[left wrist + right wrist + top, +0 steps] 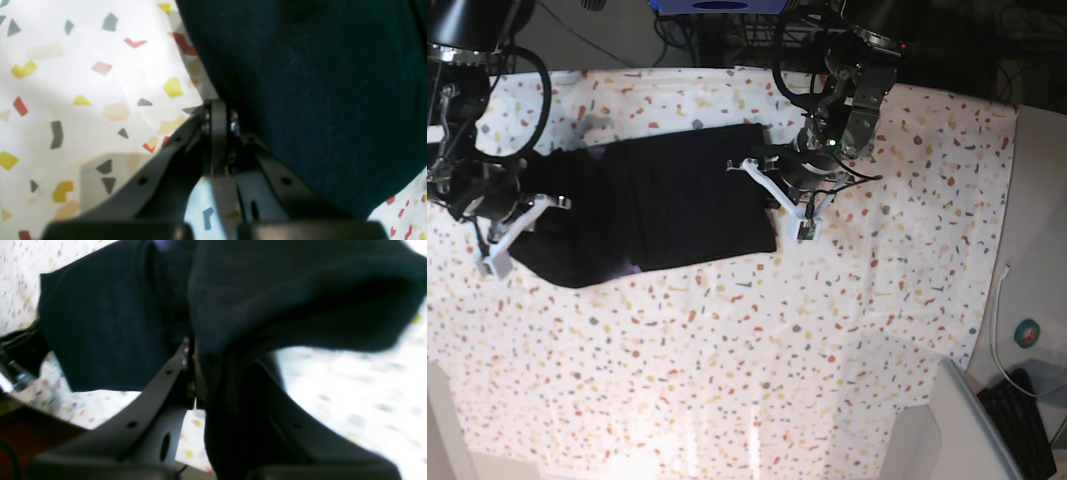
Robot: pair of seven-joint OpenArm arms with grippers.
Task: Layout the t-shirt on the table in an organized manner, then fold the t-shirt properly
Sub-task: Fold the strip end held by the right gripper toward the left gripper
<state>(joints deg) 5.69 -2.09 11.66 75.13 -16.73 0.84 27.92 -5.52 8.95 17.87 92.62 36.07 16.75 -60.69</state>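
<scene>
The table [827, 330] takes up basically the whole base view, white cover with little red, yellow and grey flecks all over. The t-shirt [657, 205] lies across the far half of it, stretched out between my 2 arms as a dark, roughly rectangular band — the end by my left arm looks flat and square-edged, the end by my right arm is rounded and bunched. A tiny bit of purple peeks out along its near edge.

My left gripper [777, 195] sits at the shirt's square end. From the left wrist camera the jaws are pressed fully together right at the cloth's edge [300, 100], but I can't tell if any fabric is actually pinched between them.

My right gripper [517, 222] is at the bunched end. In the right wrist view the jaws are clamped on a fold of the black cloth [267, 300], which is lifted and drapes over 1 finger, table showing underneath.
</scene>
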